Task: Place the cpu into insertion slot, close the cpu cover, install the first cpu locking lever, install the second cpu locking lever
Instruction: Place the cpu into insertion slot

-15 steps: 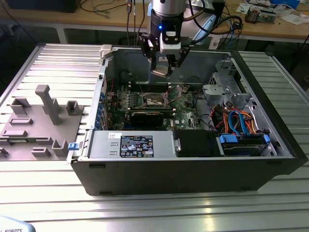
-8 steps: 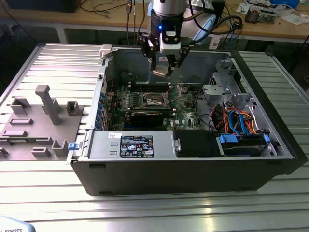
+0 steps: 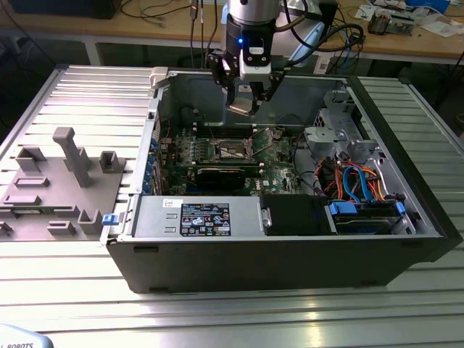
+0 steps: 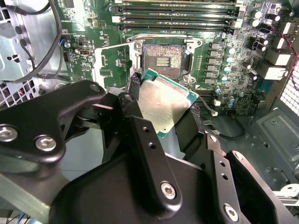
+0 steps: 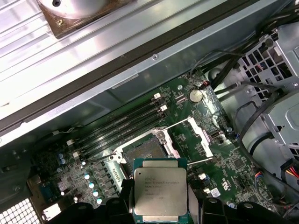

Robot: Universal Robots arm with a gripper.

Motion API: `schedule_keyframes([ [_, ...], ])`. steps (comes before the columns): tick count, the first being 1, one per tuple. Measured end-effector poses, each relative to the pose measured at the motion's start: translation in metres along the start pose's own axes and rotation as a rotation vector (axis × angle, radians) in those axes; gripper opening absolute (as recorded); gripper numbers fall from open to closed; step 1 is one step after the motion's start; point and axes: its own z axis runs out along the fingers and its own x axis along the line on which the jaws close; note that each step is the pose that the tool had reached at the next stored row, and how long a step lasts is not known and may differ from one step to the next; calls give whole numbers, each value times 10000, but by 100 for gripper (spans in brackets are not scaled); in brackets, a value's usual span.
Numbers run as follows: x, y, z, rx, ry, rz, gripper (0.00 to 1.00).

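Note:
My gripper [image 3: 246, 98] hangs over the open computer case, shut on the cpu [image 3: 243, 109], a flat square chip with a silvery top. In both wrist views the cpu [image 4: 167, 105] [image 5: 161, 191] sits between the black fingers [image 4: 134, 88], held above the green motherboard [image 5: 233, 163]. The insertion slot [image 4: 163, 60] [image 5: 140, 151] lies bare just beyond the chip, its dark contact field showing. The cpu cover [image 5: 187, 133] [image 4: 113, 65] stands swung open beside the slot. In the exterior view the insertion slot [image 3: 232, 148] is below the gripper.
Long memory slots [image 4: 177, 14] run alongside the socket. A grey drive cage [image 3: 333, 123] and blue cables [image 3: 355, 181] fill the case at the exterior view's right. A labelled power supply [image 3: 203, 217] sits at the front. Grey fixtures [image 3: 65, 174] stand on the table outside.

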Motion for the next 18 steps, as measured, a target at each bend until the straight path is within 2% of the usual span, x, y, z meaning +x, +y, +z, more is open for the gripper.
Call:
schedule_keyframes([
  [18,0,0,0,-1,-10,157,54],
])
